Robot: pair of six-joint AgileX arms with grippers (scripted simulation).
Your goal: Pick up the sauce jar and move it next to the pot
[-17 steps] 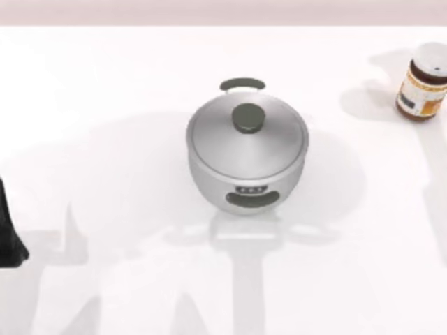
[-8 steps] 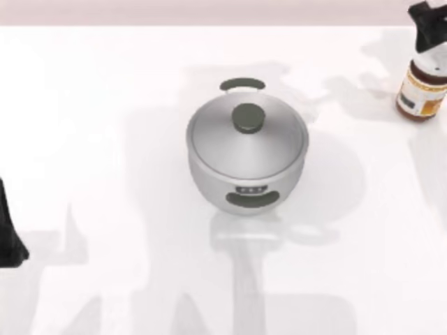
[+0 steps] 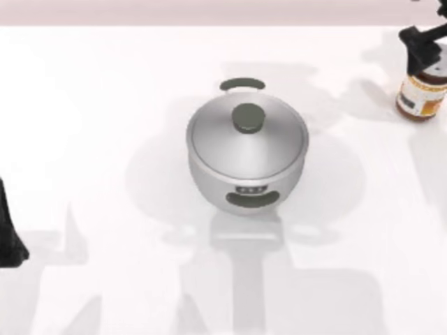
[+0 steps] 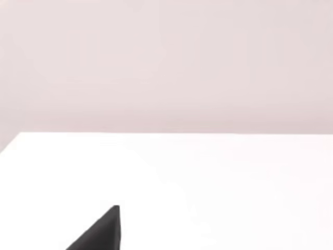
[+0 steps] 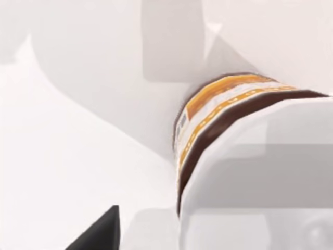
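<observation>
The left gripper [image 3: 10, 237] is sitting parked, its grip impossible to judge. The pot [image 3: 247, 150] is waiting mid-table. The right gripper [image 3: 426, 45] is hovering over the jar [image 3: 421, 94], probably unclenched, lining up its grab.

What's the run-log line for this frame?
phase: reach | right gripper: over sauce jar, far right | pot: centre | left arm: parked, left edge
</observation>
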